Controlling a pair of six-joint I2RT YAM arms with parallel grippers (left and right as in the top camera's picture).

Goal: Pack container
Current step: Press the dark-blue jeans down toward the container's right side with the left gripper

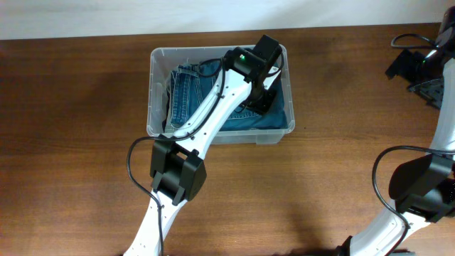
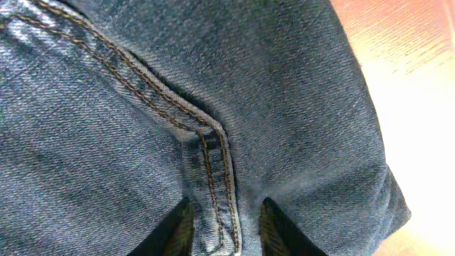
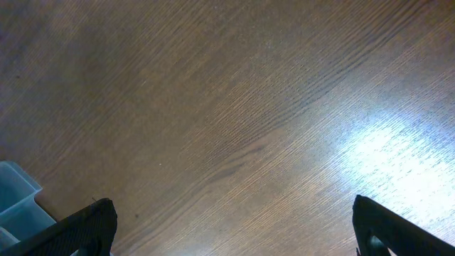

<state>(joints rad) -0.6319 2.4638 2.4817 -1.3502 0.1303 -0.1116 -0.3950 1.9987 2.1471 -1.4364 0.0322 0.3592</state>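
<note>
Pretty sure I'm in a robotics lab or test room, not anybody's home. It's one plain brown wood-grain counter [image 1: 85,92] with a bare pale wall [image 1: 142,14] along the far edge, filmed from straight above. My left arm [image 1: 213,107] and right arm [image 1: 446,128], both white and black, reach in from the near side, with black cables [image 1: 129,162] looping loose. The only homey bit is a clear plastic container [image 1: 152,85] with folded jeans [image 1: 188,85] inside. There's a bright glare patch on the wood in my right wrist view.
</note>
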